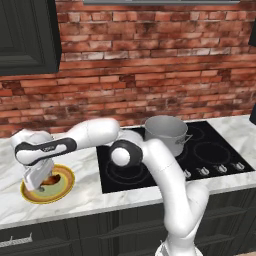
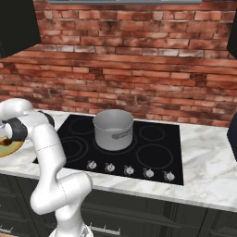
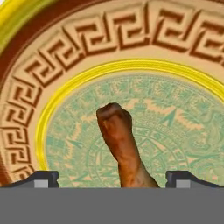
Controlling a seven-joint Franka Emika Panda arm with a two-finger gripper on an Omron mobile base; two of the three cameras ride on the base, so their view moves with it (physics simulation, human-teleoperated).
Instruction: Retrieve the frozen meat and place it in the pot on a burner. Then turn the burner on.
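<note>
The frozen meat [image 3: 119, 142], a reddish-brown drumstick, lies on a round yellow-rimmed green plate [image 3: 131, 65]. In the hand view it sits between my two dark fingertips [image 3: 41, 178], with wide gaps on both sides. My gripper [image 3: 113, 179] is open and points down, right over the plate [image 1: 60, 187] at the counter's left end; a bit of the meat [image 1: 50, 179] shows beside the hand [image 1: 36, 176]. The silver-grey pot [image 1: 166, 134] stands on the centre burner of the black cooktop [image 1: 215, 150], far to the right of the gripper.
A row of burner knobs [image 2: 129, 170] runs along the cooktop's front edge. The brick wall rises behind the marble counter [image 2: 208, 171]. A dark cabinet [image 1: 25, 35] hangs above the plate's end. My own arm stretches across the cooktop's left side.
</note>
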